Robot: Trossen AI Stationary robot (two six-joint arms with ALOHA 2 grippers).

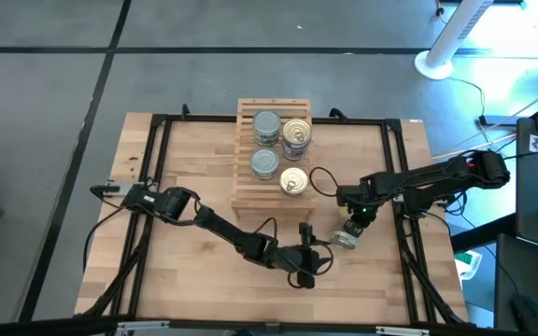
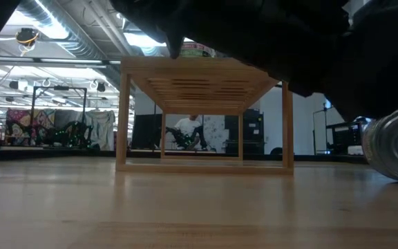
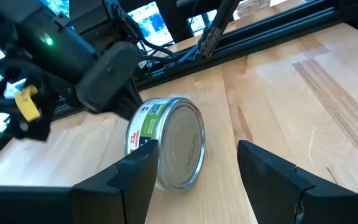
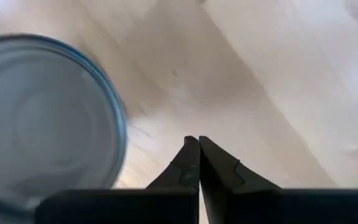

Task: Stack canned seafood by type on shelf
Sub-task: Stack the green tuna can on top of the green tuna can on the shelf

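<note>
A green-labelled tin [image 3: 169, 149] lies on its side on the wooden tabletop, its plain silver end facing my left gripper [image 3: 194, 152]. That gripper is open and nearly level, one finger on either side of the tin's near end. My right gripper [image 4: 194, 142] is shut and points down at the table just beside the same tin [image 4: 42, 118], apart from it. The tin [image 1: 346, 239] lies to the right of the shelf [image 1: 246, 191]. On the shelf stand two silver-topped tins [image 1: 266, 124] [image 1: 264, 163] and two gold-topped ones [image 1: 297, 135] [image 1: 293, 180]. My left gripper: one finger [image 3: 143, 163] stands in front of the tin's rim [image 3: 160, 163], and I cannot tell whether it touches. The other finger is apart from the tin.
The slatted shelf [image 2: 206, 86] stands on legs with open room under it. Black frame rails [image 1: 409, 233] run along the table's sides, and cables [image 1: 320, 179] loop near the shelf. Bare tabletop [image 1: 204, 271] lies to the near left.
</note>
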